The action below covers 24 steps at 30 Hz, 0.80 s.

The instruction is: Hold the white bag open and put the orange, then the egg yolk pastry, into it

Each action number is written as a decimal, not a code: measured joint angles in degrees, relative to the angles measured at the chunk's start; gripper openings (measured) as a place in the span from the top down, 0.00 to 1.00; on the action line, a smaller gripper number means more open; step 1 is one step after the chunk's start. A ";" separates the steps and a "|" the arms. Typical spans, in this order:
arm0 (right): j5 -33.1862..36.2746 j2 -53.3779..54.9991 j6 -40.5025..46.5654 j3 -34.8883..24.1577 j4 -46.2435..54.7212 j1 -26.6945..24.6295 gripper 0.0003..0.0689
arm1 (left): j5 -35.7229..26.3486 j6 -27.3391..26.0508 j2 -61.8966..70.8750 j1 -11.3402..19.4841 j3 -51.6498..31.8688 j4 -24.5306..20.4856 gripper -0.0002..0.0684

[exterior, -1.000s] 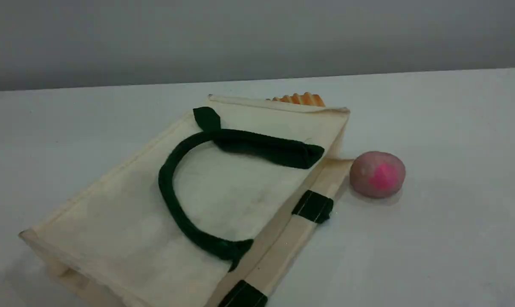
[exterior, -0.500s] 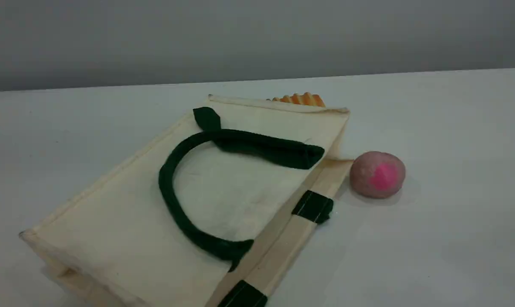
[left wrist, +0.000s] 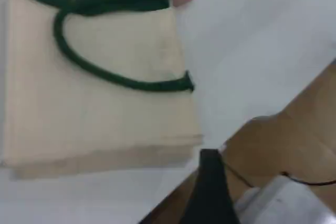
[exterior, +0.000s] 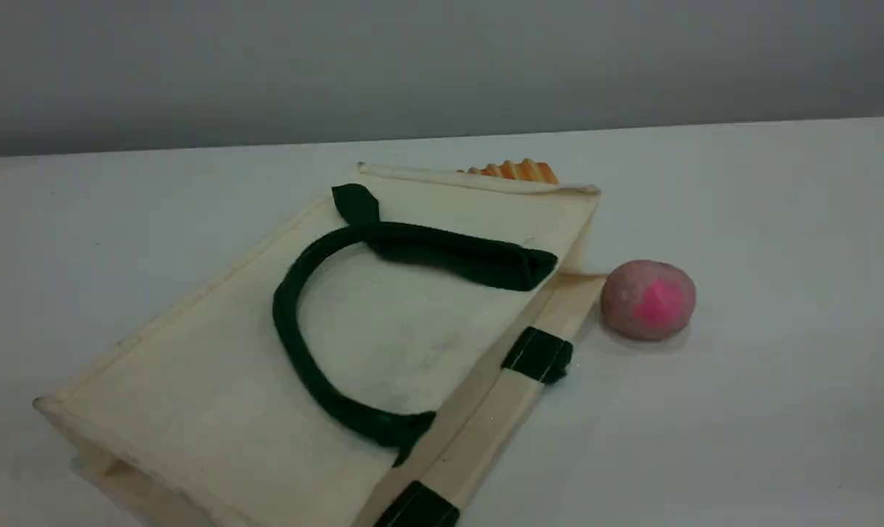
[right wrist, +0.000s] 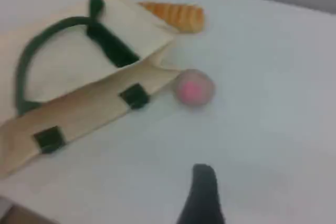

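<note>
The white bag [exterior: 383, 329] lies flat on the table with its dark green handle [exterior: 288, 322] folded over its top face and green tabs [exterior: 538, 355] along its rim at the right. The orange and the egg yolk pastry are out of view. Neither arm shows in the scene view. In the left wrist view the bag [left wrist: 94, 119] fills the left side, and one dark fingertip [left wrist: 210, 187] of my left gripper hangs past its near edge, over the table's border. The right wrist view has the bag [right wrist: 63, 61] at upper left and one dark fingertip [right wrist: 202, 195] above bare table. Nothing is held.
A pinkish ball with a bright pink spot [exterior: 647, 299] sits just right of the bag's rim. A golden striped bread roll [exterior: 515, 170] peeks out behind the bag's far edge. The table's edge and brown floor [left wrist: 294, 140] appear in the left wrist view.
</note>
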<state>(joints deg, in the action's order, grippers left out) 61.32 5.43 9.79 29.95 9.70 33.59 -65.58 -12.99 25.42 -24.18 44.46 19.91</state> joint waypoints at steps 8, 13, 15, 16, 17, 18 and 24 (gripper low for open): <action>-1.95 0.05 0.20 0.05 -0.94 0.00 0.23 | 0.82 1.76 -15.48 0.04 -11.93 -10.51 0.26; -1.41 0.05 0.20 0.05 -1.11 0.00 0.23 | 4.03 6.20 -19.78 0.04 -15.45 -12.95 0.29; -1.12 0.05 0.20 0.05 -2.07 0.00 0.23 | 3.86 7.36 -19.78 0.04 -15.45 -13.80 0.29; -1.04 0.05 0.20 0.05 -2.48 0.00 0.23 | 3.68 7.90 -19.78 0.04 -15.45 -14.48 0.29; -1.09 0.05 0.20 0.05 -2.49 0.00 0.23 | 3.70 8.07 -19.78 0.04 -15.45 -14.71 0.29; -1.05 0.05 0.20 0.05 -2.44 0.00 0.23 | 3.70 8.07 -19.78 0.04 -15.45 -14.79 0.29; -1.10 0.05 0.20 0.05 -2.44 0.00 0.23 | 3.66 8.00 -19.78 0.04 -15.45 -14.79 0.29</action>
<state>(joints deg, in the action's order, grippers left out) 60.22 5.48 9.99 30.00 7.26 33.59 -61.91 -4.99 5.64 -24.14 29.00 5.12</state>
